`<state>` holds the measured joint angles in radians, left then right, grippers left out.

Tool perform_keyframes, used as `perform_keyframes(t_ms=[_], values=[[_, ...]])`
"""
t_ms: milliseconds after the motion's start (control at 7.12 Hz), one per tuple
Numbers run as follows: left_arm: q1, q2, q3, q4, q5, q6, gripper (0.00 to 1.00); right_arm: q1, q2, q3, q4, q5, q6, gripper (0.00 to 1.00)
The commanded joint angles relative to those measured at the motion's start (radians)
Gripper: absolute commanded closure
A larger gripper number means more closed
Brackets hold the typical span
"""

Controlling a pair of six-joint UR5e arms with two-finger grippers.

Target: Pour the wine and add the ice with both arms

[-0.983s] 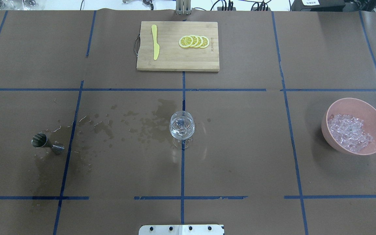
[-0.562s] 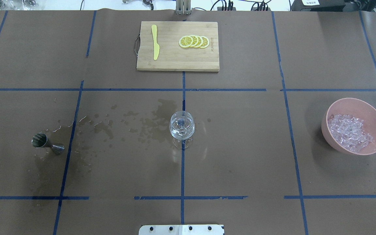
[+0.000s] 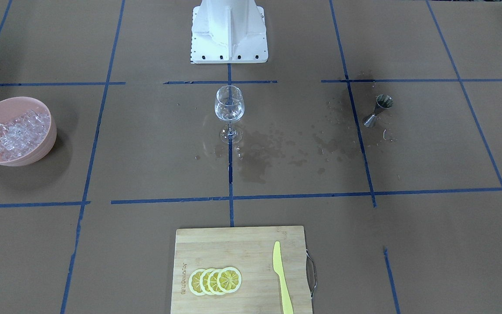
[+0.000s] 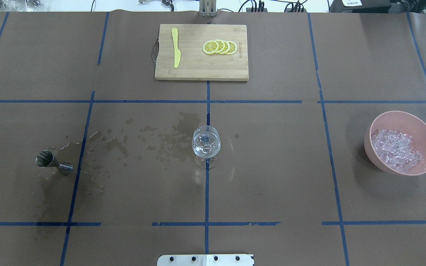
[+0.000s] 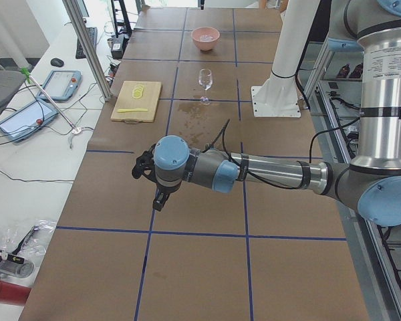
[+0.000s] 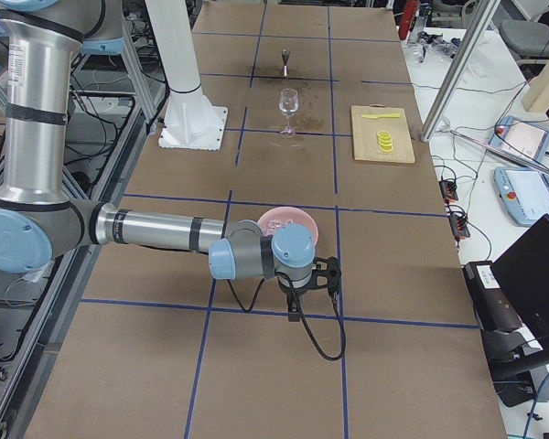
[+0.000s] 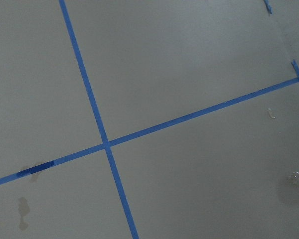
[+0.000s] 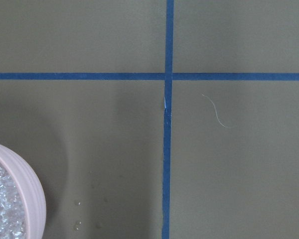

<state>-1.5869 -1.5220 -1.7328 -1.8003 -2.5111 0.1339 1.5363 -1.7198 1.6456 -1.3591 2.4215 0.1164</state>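
A clear wine glass (image 4: pixel 206 142) stands at the table's middle, also in the front-facing view (image 3: pixel 229 104), with a small amount of clear wine (image 4: pixel 206 146) in its bowl. A pink bowl (image 4: pixel 425 129) at the right holds the ice (image 4: pixel 396 149); both show in the right wrist view, bowl (image 8: pixel 32 191) and ice (image 8: pixel 2 211). A steel jigger (image 4: pixel 53 163) stands at the left among wet stains. The left gripper (image 5: pixel 158 198) hangs over bare paper near the table's left end. The right gripper (image 6: pixel 294 312) hangs beside the bowl (image 6: pixel 293 218). Both are open.
A bamboo cutting board (image 4: pixel 198 70) at the far middle carries lemon slices (image 4: pixel 220 47) and a yellow knife (image 4: pixel 176 48). The white pedestal (image 3: pixel 229 30) stands at the robot's side. Dark wet stains (image 4: pixel 176 142) spread left of the glass.
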Motion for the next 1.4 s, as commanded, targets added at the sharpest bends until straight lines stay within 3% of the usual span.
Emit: perform_keyframes(t_ms=[0,281,421,702,983,1123,1264], values=[[0.06,-0.003,0.002,-0.315,-0.002,-0.237,0.0,-0.001,0.0,0.002,0.0,0.054,0.003,0.0],[0.197,-0.003,0.002,-0.594,0.073,-0.573,0.0,-0.001,0.002,0.008,0.002,0.059,0.0,0.0],[0.252,-0.004,-0.01,-0.675,0.13,-0.718,0.0,-0.037,0.006,0.003,0.073,0.059,0.003,0.0],[0.446,0.0,-0.049,-0.825,0.406,-0.935,0.0,-0.057,0.006,0.005,0.126,0.06,0.054,0.0],[0.679,0.07,-0.138,-0.872,0.755,-1.004,0.0,-0.064,0.014,0.01,0.126,0.059,0.057,0.0],[0.762,0.133,-0.174,-0.98,0.858,-1.028,0.01,-0.067,0.014,0.01,0.126,0.059,0.057,0.0],[0.809,0.22,-0.175,-1.131,0.905,-1.031,0.01,-0.067,0.014,0.01,0.126,0.059,0.057,0.0]])
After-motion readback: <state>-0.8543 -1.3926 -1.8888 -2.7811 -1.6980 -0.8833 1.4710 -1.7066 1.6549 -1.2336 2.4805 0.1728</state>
